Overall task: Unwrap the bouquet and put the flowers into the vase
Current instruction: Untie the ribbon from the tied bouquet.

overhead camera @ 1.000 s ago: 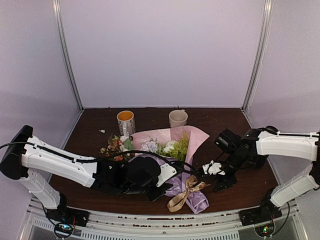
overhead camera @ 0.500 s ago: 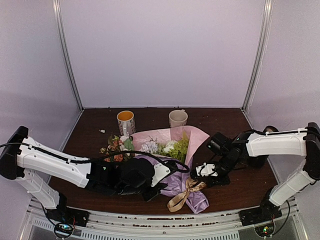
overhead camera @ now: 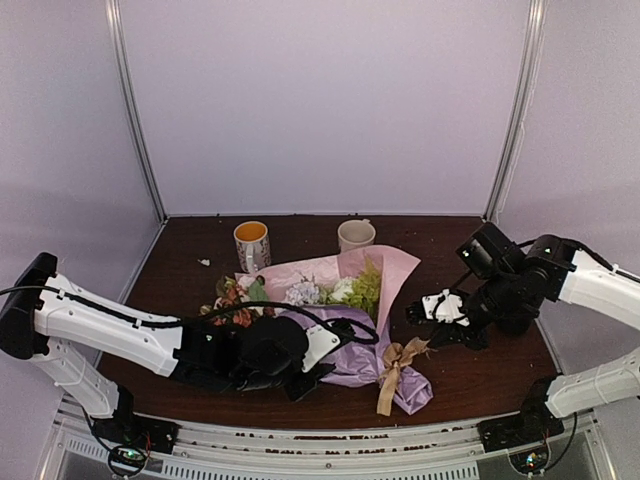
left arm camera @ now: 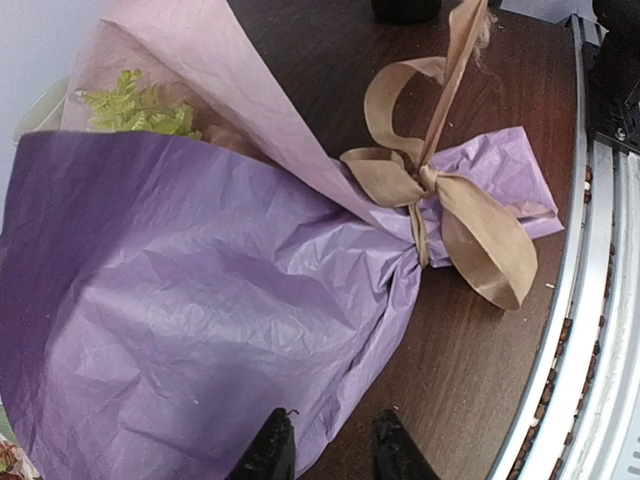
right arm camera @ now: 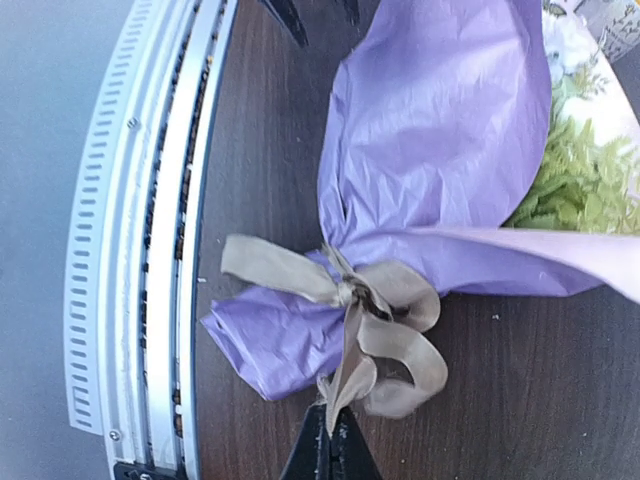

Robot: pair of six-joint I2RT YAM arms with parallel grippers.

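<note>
A: Where does the bouquet lie, and how close to the edges?

B: On its side on the dark brown desk, about mid-width. Its tied end points at the near edge, just beside the slotted metal rail. The flowers fan out toward the back left.

A: And open room?

B: Bare wood at the near right corner, along the back wall behind the mugs, and at the far left. Pale walls close three sides, with one metal upright at the back left and another at the back right.

A: The jaws?

B: The right jaws are closed on one tail of the beige ribbon, which runs straight from the bow to them. The left jaws stand apart, low at the wrap's near side. The edge of the lilac paper lies between the fingertips; whether they pinch it I cannot tell.

A: Count for me.

B: One bouquet, one bow, two papers, lilac over pink paper. Two mugs at the back, apart from each other: the orange-lined mug and the cream mug. Two arms, the left arm and the right arm. One pale scrap lies left of the orange-lined mug.
</note>
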